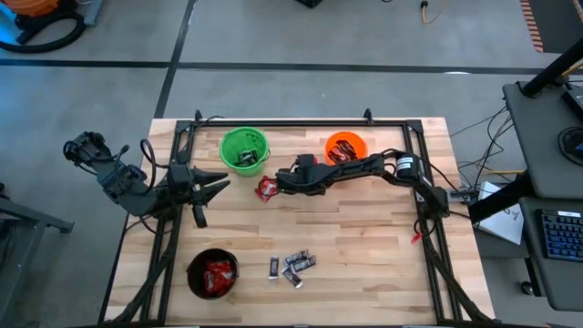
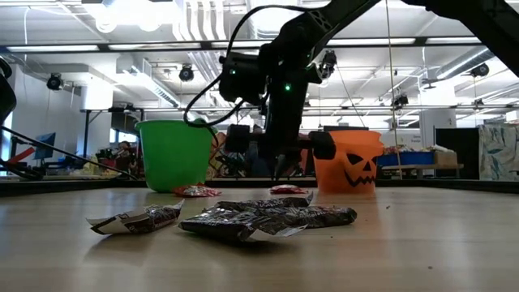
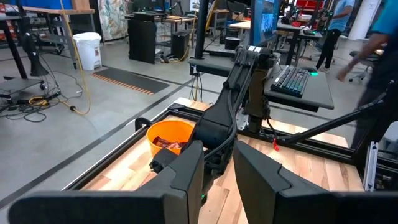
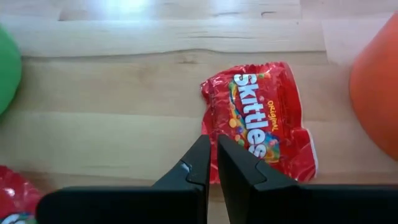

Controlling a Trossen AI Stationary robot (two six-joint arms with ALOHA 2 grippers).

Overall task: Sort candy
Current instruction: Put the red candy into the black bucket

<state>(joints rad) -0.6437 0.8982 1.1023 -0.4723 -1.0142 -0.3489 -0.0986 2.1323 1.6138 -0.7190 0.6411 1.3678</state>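
The right hand point(image 4: 211, 155), fingers together, hangs over a red candy packet point(image 4: 261, 118) on the surface point(image 4: 112, 93); the left hand point(image 1: 214, 187) waits, fingers apart.

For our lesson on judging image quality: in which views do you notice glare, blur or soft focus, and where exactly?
Right wrist view: a bright glare patch on the wooden table; the red Skittles packet is sharp. Left wrist view: a person in the room is motion-blurred, and that arm's own fingers look soft. Low view: the nearest wrapped bars look slightly soft, and the ceiling lights blow out.
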